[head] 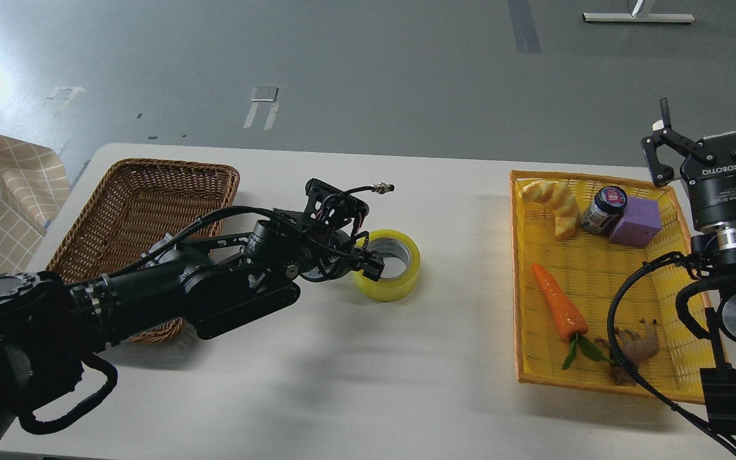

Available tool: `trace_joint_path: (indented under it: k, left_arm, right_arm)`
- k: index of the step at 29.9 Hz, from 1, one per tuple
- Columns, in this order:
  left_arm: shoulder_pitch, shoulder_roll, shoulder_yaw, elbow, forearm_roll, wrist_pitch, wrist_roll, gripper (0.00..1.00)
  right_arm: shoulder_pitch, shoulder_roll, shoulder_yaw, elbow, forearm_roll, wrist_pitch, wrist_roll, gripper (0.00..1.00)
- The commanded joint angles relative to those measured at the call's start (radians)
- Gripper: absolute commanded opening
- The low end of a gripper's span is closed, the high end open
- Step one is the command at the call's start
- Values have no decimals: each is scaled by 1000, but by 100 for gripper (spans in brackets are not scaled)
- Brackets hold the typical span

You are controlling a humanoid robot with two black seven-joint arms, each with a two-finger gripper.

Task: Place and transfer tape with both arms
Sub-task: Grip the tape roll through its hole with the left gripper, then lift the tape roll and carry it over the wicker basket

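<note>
The tape (397, 281), a yellow translucent roll with a grey-white core, lies flat on the white table (368, 383) near the middle. My left gripper (368, 263) reaches in from the left. One dark fingertip sits on the roll's left wall at the core's rim. Its other fingers are lost in the dark body and cables, so I cannot tell whether it grips the roll. My right gripper (713, 124) is raised at the far right, above the yellow tray's back corner. Its fingers are spread and empty.
A brown wicker basket (144, 191) stands at the back left, partly behind my left arm. A yellow tray (598, 268) at the right holds a croissant-shaped bread (553, 204), a jar (603, 207), a purple block (636, 222), a carrot (556, 306) and a brown root.
</note>
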Motion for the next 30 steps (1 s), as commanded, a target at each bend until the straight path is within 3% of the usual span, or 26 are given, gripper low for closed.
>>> trace_joint_path:
  k: [1, 13, 22, 30]
  left_arm:
    - [-17, 4, -2, -3, -4, 2, -39, 0]
    - [-209, 133, -16, -21, -201, 2, -51, 0]
    - [-231, 332, -17, -83, -234, -3, -85, 0]
    - [-240, 541, -17, -120, -235, -3, -161, 0]
  right_arm:
    - [1, 0, 0, 1, 0, 0, 0, 100]
    - [0, 0, 0, 1, 0, 0, 0, 100]
    - [-3, 0, 0, 1, 0, 0, 0, 100]
    - [-5, 0, 0, 1, 0, 0, 0, 100]
